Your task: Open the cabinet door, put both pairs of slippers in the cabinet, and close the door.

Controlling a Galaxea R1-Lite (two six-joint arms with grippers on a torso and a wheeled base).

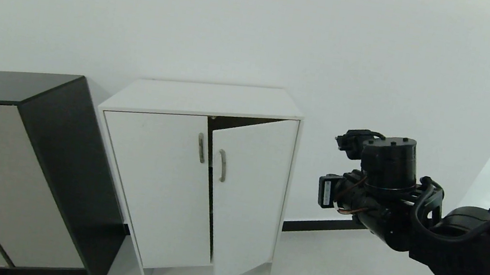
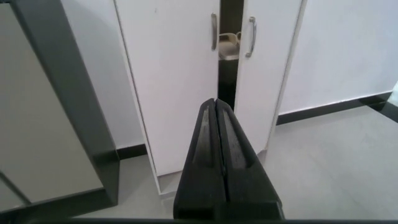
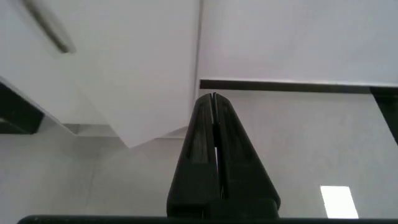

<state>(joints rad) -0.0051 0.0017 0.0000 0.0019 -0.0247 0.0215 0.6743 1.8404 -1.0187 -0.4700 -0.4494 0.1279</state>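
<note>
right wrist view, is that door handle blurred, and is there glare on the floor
Right wrist view: yes, the door handle is smeared and soft; a bright patch of glare sits on the floor. Left wrist view: the right door's handle is sharp. Head view: the cabinet is evenly lit, no glare.

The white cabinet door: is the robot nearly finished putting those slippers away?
Not done yet: on the white cabinet the right door stands ajar, and a pale thing sits inside the gap, possibly a slipper; I cannot tell. In hand: nothing. The left gripper and right gripper are both shut and empty. Left: at least shutting that door.
</note>
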